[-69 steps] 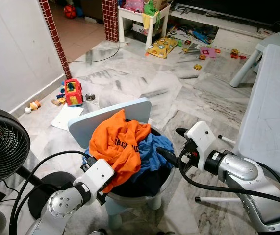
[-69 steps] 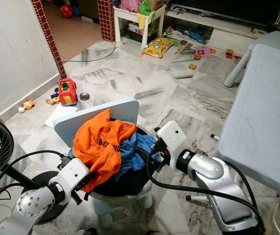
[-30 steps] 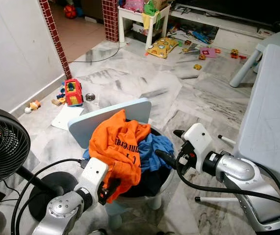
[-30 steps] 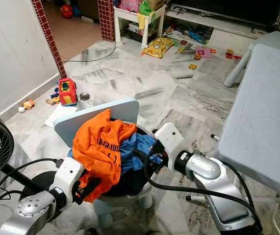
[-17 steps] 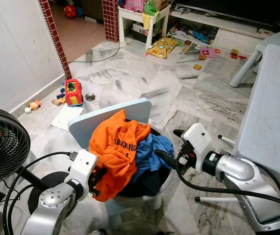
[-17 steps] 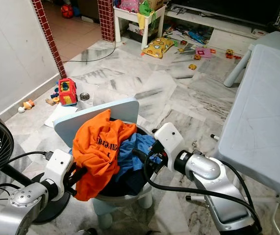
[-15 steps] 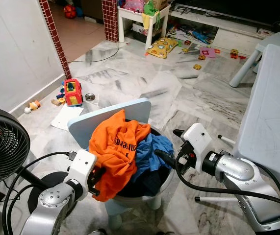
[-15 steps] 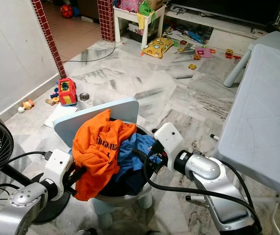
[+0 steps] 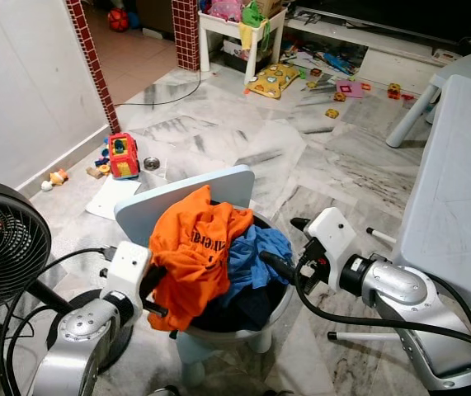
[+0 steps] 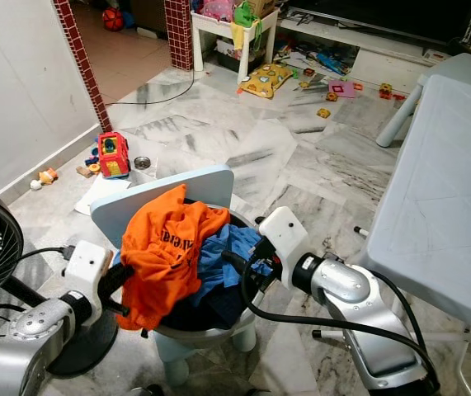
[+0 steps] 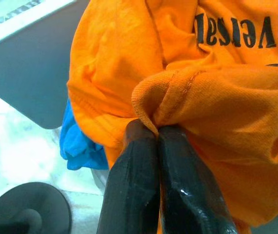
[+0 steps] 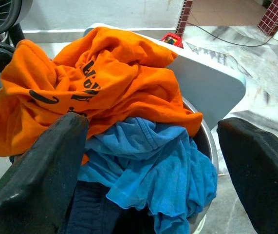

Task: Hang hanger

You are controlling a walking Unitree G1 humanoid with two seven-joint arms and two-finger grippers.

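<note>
Orange shirt (image 9: 192, 252) pulled further left by clamped left gripper (image 11: 151, 134) (right gripper (image 9: 266, 260) apart).

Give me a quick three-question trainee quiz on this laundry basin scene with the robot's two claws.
1. True or false: the left claw is shut on the crumpled orange T-shirt.
2. The right claw is: A) open over the round grey basin; B) shut on the blue garment; C) resting on the pale blue plastic table.
3. Fill in: a black ___ stands at the robot's left.

Key: 1 true; 2 A; 3 fan.
</note>
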